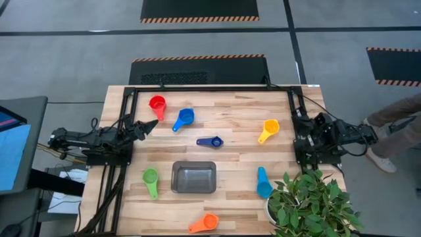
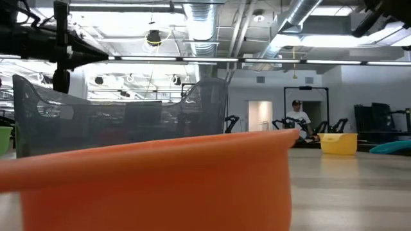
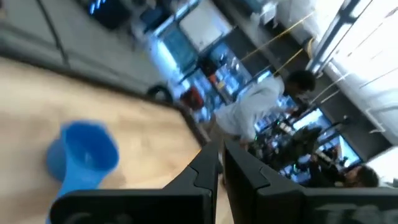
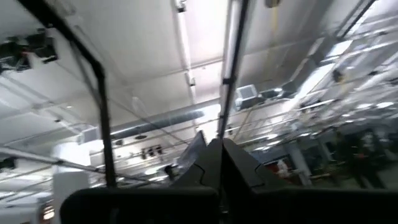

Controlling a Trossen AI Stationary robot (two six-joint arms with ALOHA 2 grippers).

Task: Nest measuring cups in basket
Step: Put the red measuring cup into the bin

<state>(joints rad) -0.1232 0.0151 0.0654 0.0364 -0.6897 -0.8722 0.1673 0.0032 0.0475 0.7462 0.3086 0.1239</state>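
Note:
Seven measuring cups lie apart on the wooden table: red (image 1: 156, 103), blue (image 1: 184, 118), dark blue (image 1: 210, 141), yellow (image 1: 269, 130), green (image 1: 150, 181), light blue (image 1: 263, 183) and orange (image 1: 205, 224). The dark grey basket (image 1: 193, 177) stands near the table's middle with nothing in it. My left gripper (image 1: 152, 124) hovers shut at the left side, pointing toward the red and blue cups; its wrist view shows the blue cup (image 3: 84, 155) ahead. My right gripper (image 4: 216, 146) is shut and tipped up toward the ceiling, at the right edge.
A potted plant (image 1: 312, 204) fills the near right corner, beside the light blue cup. A black frame (image 1: 197, 89) runs along the far edge. A person's leg and shoe (image 1: 388, 141) show past the right edge. In the low view the orange cup (image 2: 160, 179) blocks the foreground.

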